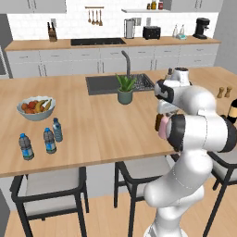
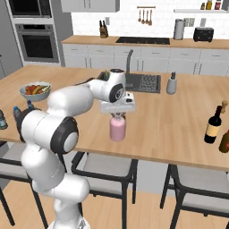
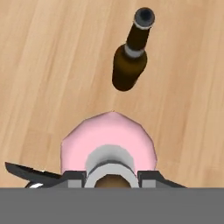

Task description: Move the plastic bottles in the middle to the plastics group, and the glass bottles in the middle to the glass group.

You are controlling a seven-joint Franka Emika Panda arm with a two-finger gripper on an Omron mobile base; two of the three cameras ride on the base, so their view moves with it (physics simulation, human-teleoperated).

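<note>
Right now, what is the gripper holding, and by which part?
The gripper is shut on the pale-pink bottle, gripping its whitish top from above.

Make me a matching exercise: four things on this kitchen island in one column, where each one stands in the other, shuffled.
Things:
1. pink bottle
2. fruit bowl
3. wine bottle
4. potted plant

Places:
A. next to the sink
B. under the gripper, held by the neck
C. just behind the water bottles
D. right end of the island

Pairs: 1-B, 2-C, 3-D, 4-A
</note>
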